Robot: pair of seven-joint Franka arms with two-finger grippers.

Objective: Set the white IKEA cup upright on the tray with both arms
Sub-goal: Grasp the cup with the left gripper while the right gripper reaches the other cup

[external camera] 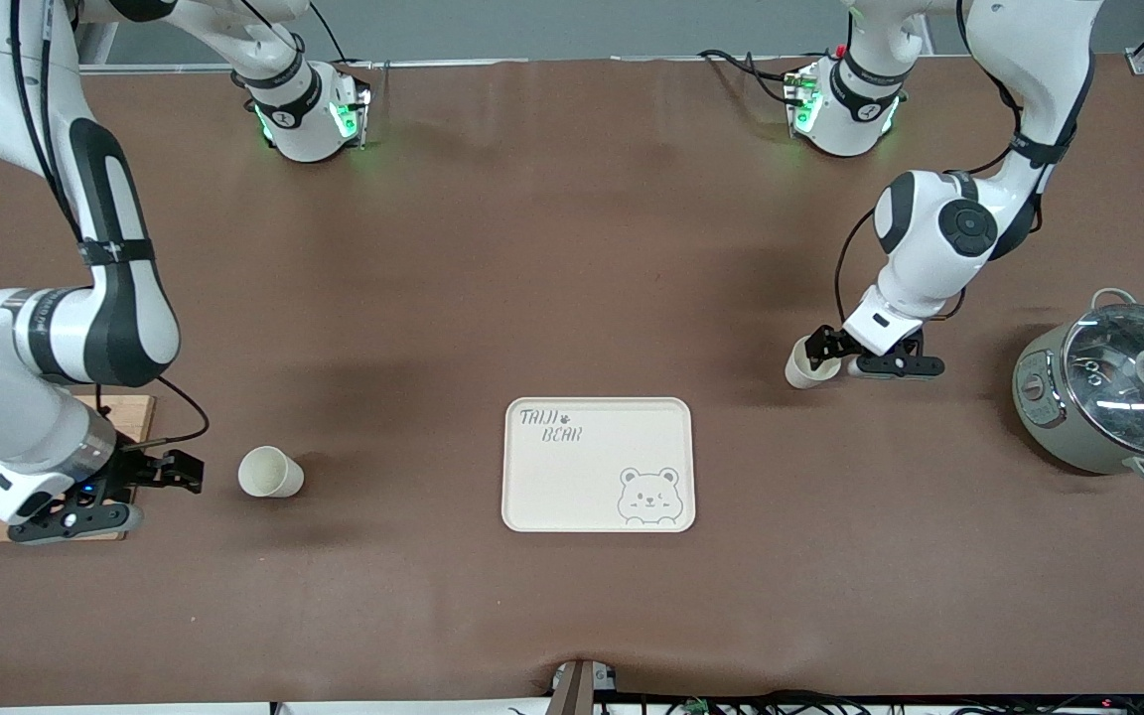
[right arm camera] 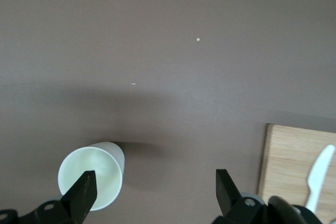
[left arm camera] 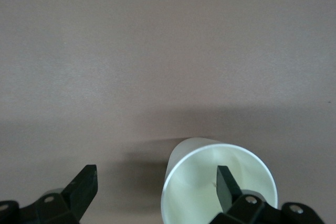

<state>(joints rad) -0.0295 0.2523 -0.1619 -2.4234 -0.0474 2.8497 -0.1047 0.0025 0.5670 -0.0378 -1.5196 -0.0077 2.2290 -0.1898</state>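
A brown table (external camera: 572,248) holds the tray (external camera: 598,465) at the middle. The left gripper (external camera: 823,350) meets one cup (external camera: 808,365); the right gripper (external camera: 160,475) sits beside another cup (external camera: 269,472).

Left wrist: spread fingers (left arm camera: 227,186), one inside the cup (left arm camera: 210,182).

Right wrist: fingers (right arm camera: 81,195) wide, nothing held, cup (right arm camera: 93,174) upright.

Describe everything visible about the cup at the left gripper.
The white cup stands upright on the brown table, toward the left arm's end, slightly farther from the front camera than the tray. It looks plain, smooth, handleless and empty. The left gripper is open, one finger inside the rim, the other outside.
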